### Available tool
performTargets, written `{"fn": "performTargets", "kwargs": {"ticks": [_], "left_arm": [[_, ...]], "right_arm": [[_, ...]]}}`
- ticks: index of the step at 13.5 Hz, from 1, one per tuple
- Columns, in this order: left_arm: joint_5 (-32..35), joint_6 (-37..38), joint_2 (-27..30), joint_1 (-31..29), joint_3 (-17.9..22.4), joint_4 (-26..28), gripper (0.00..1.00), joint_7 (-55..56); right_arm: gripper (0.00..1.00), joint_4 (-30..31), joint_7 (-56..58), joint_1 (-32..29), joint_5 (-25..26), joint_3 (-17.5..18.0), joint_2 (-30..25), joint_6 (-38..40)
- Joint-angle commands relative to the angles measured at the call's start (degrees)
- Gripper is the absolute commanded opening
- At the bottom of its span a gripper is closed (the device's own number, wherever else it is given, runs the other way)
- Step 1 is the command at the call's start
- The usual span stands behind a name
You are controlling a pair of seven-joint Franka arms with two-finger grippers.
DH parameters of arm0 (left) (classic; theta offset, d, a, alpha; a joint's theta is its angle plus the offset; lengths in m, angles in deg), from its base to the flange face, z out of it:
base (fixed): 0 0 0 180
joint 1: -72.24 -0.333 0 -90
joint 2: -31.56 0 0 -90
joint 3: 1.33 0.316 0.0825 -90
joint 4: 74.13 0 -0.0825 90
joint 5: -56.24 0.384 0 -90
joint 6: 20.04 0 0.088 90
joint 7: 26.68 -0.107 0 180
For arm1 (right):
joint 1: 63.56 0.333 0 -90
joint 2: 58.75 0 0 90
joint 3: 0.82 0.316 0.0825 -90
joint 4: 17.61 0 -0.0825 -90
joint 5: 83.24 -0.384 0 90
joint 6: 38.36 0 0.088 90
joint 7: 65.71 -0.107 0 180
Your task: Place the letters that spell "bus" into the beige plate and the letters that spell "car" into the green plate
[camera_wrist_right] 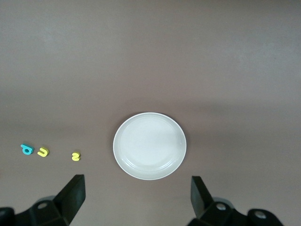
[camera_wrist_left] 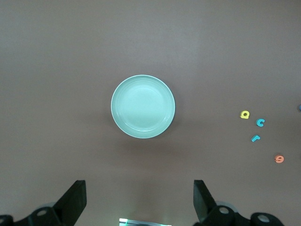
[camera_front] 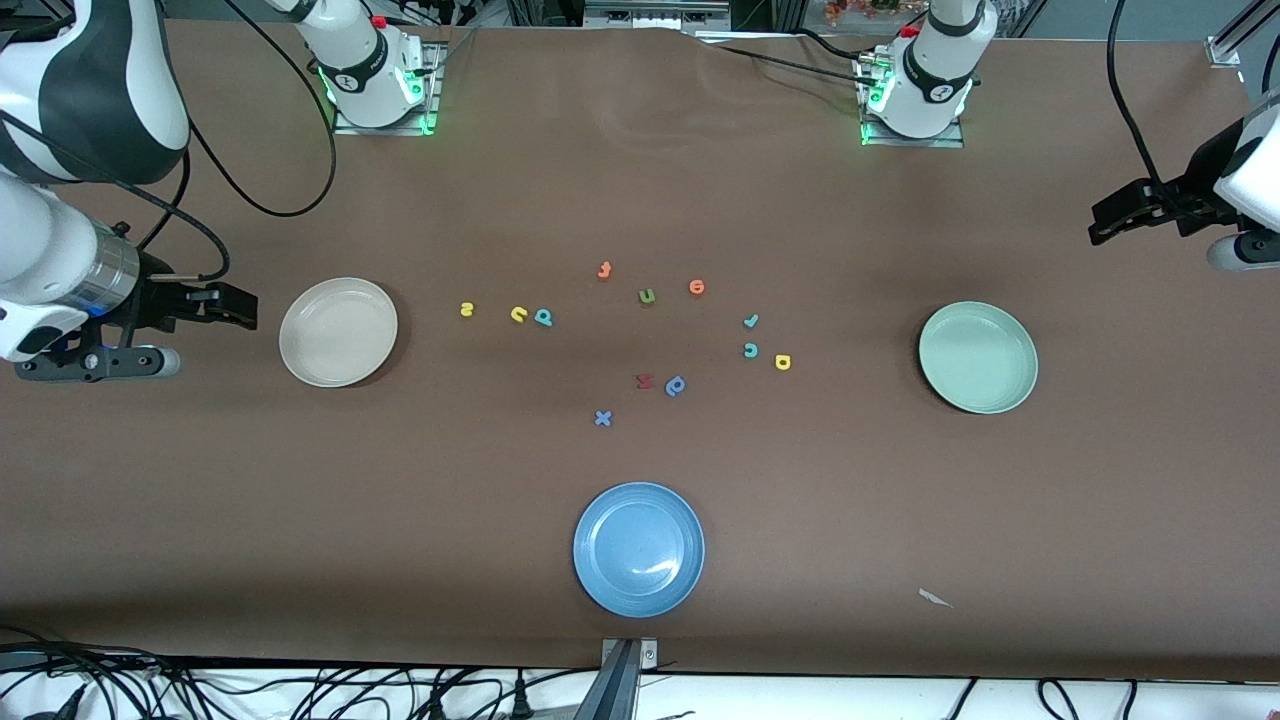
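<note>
Nothing sorted yet; both plates empty on the bench (camera_front: 640,200). Beige plate (camera_front: 338,331) sits toward the right arm's end, green plate (camera_front: 978,357) toward the left arm's.

Right hand (camera_front: 215,305) hangs just beside the beige plate, released, fingers spread. Left hand (camera_front: 1115,215) hangs well apart from the green plate, likewise released.

Yellow "s" (camera_front: 466,310), yellow "u" (camera_front: 518,314), teal "b" (camera_front: 543,317) lie in a row between the beige plate and bench centre. Teal "r" (camera_front: 751,321), teal "c" (camera_front: 750,349), yellow "a" (camera_front: 782,362) cluster nearer the green plate.

Next move, likely: left hand moves in toward the letters nearer the green plate.

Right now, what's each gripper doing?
Left gripper: open, holding nothing, up beside the green plate.
Right gripper: open, holding nothing, beside the beige plate.
</note>
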Motion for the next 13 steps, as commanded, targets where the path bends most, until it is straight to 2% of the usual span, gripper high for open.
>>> {"fn": "performTargets", "kwargs": {"ticks": [1,13], "left_arm": [[0.7,1.1,-0.8,0.3,-1.1,-1.9,1.00,0.4],[0.3,1.0,-0.7,0.4,-3.4,-1.9,1.00,-0.4]], "right_arm": [[0.99,0.2,-0.4,0.3,0.8,0.1,-1.0,0.8],[1.00,0.2,-0.4,1.2,1.1,0.2,-1.0,0.9]]}}
